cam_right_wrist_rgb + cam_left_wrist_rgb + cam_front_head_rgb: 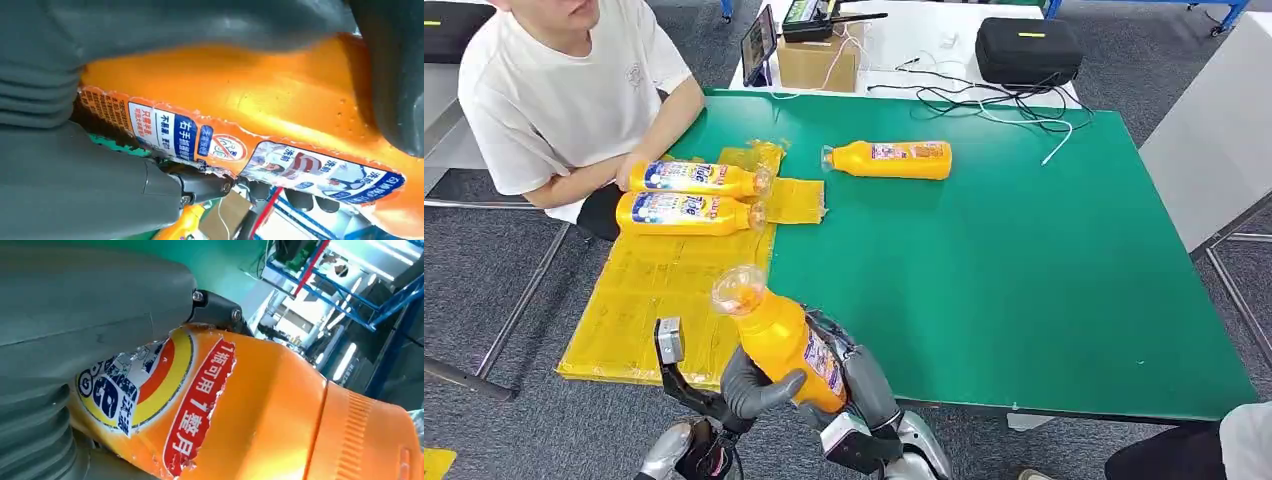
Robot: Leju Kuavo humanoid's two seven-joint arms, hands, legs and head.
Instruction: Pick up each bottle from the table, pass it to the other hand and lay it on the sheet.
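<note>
held bottle (260,410) red label strip "1瓶可用1整月", back label (190,142) "右手"

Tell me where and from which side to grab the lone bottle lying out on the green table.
Grip the bottle around the middle of its body, coming down from above. It lies flat on the green table with bare surface all round, cap pointing toward the person. The body is widest and straightest there; the neck tapers. Probably the right robot hand suits, once it is free.
</note>
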